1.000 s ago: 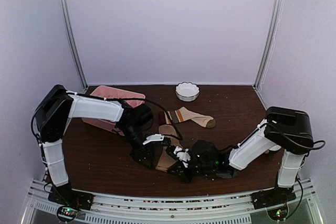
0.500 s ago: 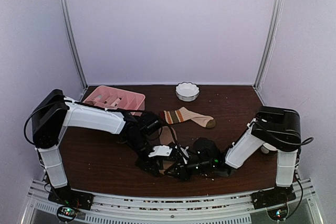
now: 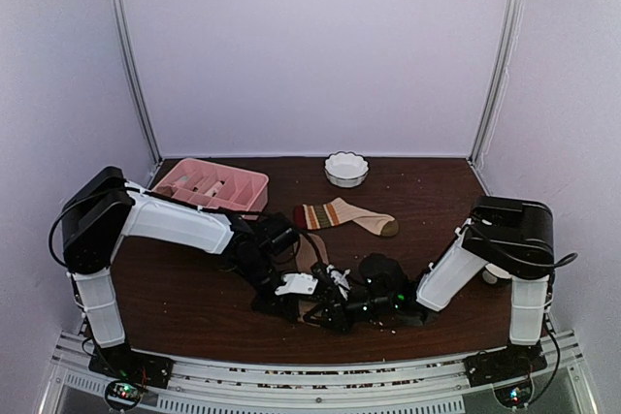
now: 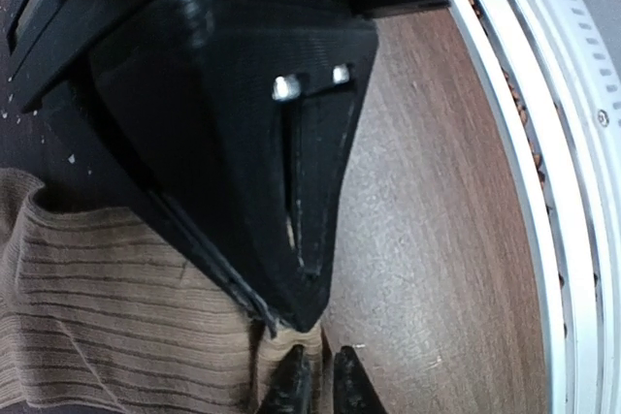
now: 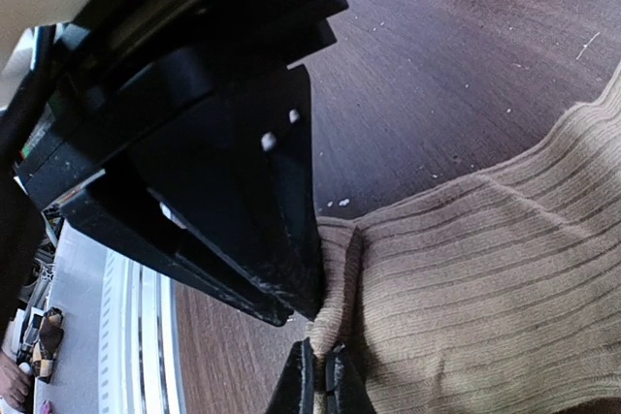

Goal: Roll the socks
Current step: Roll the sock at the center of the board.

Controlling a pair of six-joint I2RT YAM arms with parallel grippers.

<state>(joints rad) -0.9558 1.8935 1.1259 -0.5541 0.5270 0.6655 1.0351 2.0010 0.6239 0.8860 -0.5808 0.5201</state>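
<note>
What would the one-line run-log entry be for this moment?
stage: gripping before roll | left gripper: shut on tan sock edge | right gripper: shut on tan sock | striped sock: flat, untouched

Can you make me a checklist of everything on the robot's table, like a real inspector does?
Surface: dark brown wooden table with a few pale specks.
Job's things: tan ribbed sock lies between the two arms; striped sock lies apart behind it, untouched.
Clutter: pink tray at the back left; white bowl at the back.
Grippers: right gripper is shut, pinching a fold of the tan ribbed sock; left gripper has its jaws almost together at that sock's edge, grip unclear.
Cables: black cable loops at the left arm's shoulder.
Surroundings: pale walls, metal posts, rail along the near edge.
</note>
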